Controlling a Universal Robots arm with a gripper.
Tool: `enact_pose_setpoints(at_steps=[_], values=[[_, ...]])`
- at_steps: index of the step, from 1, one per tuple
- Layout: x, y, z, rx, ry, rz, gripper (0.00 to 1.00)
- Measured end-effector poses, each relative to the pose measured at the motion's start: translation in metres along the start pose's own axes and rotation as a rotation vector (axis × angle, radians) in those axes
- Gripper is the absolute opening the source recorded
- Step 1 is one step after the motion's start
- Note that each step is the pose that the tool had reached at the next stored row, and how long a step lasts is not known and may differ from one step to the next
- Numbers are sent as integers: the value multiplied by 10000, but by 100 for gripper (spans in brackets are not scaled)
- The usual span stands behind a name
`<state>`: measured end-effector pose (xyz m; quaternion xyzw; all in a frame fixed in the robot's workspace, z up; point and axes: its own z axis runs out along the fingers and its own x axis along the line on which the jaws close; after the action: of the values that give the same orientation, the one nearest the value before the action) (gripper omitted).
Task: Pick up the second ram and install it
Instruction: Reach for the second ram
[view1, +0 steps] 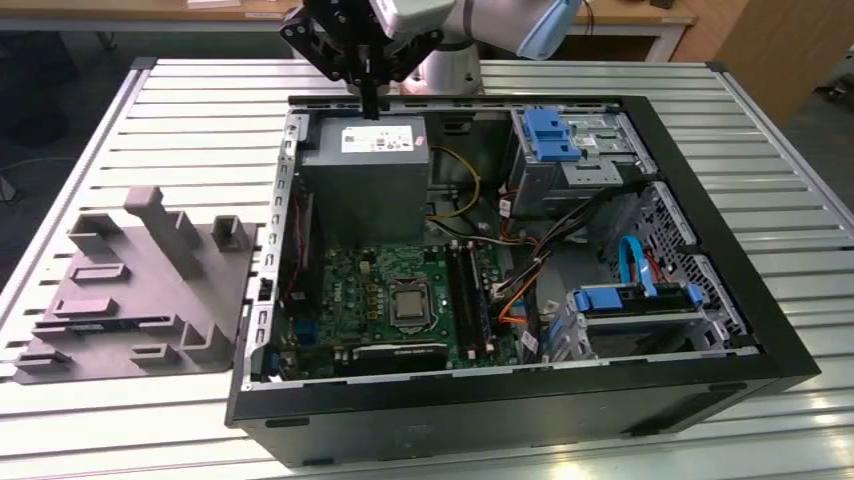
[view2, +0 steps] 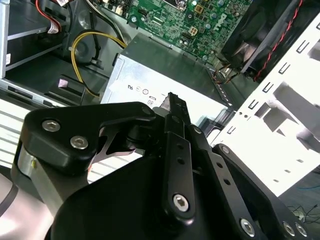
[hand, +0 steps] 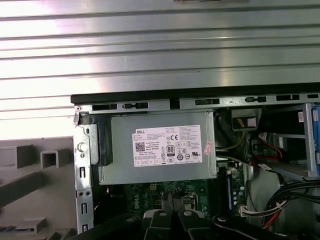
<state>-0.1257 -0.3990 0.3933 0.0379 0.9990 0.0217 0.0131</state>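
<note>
Motherboard (view1: 387, 290) is showing green; power supply (view1: 363, 185) is reading grey with white label (view1: 378, 139); drive brackets (view1: 549, 135) are showing blue; gripper (view1: 370, 105) is appearing black; table (view1: 174, 110) is showing ribbed silver stripes.

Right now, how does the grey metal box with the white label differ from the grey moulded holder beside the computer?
The labelled box sits inside the computer case; the moulded holder lies outside on the table. The box is a plain block; the holder has posts and slots. Both are grey.
</note>
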Motion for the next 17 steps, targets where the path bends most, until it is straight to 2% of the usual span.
enact_pose_setpoints(at_steps=[7, 17], values=[[69, -5, -1, 0, 0, 0, 11], [238, -18, -6, 0, 0, 0, 11]])
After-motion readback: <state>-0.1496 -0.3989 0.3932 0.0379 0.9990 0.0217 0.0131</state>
